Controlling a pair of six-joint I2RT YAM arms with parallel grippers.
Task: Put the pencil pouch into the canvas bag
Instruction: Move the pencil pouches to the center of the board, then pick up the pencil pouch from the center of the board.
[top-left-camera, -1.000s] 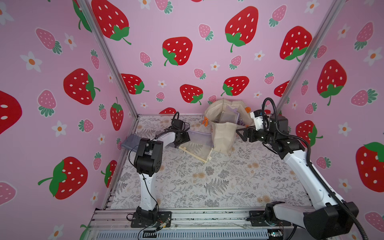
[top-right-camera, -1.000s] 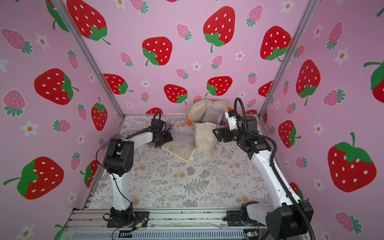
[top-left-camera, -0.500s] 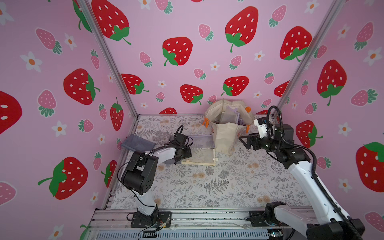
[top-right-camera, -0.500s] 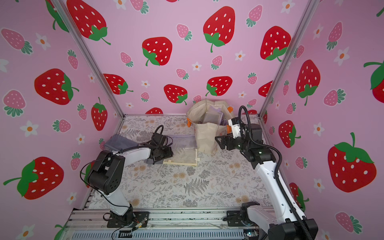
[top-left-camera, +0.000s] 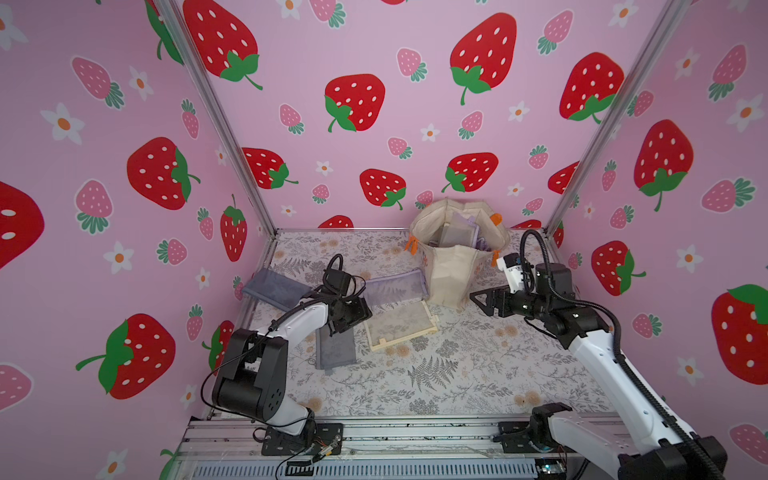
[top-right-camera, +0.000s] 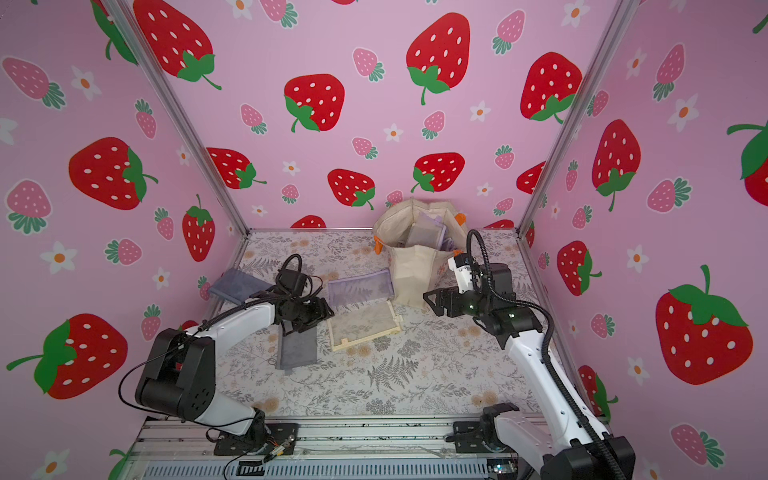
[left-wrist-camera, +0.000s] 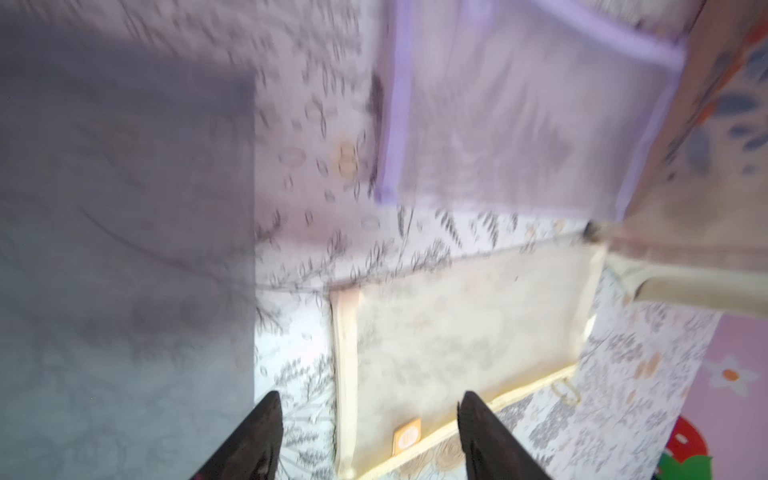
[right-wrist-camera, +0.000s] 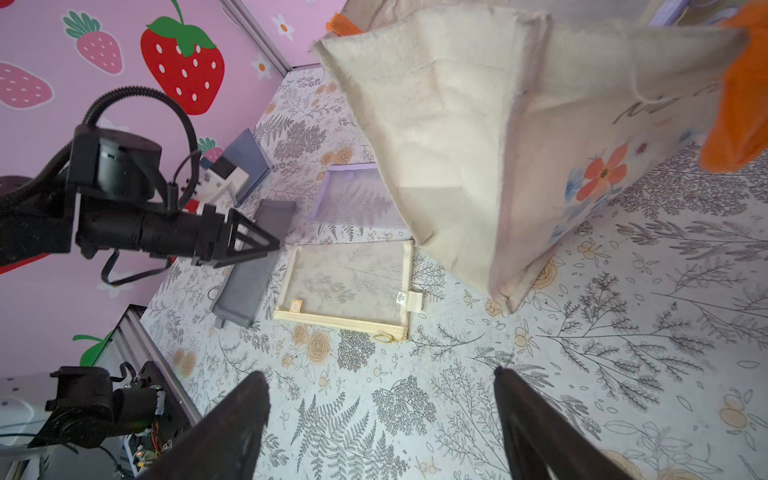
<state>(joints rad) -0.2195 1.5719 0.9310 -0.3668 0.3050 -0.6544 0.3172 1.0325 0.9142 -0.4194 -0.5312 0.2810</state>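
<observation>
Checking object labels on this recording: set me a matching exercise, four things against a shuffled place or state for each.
1 canvas bag
2 cream-edged pouch
3 lilac-edged pouch
4 right arm's fingers

A spread apart, empty
B flat, small square label at one corner
C upright at the back, pouches inside
D flat, farther back than the other mesh pouch

Pairs: 1-C, 2-B, 3-D, 4-A
</observation>
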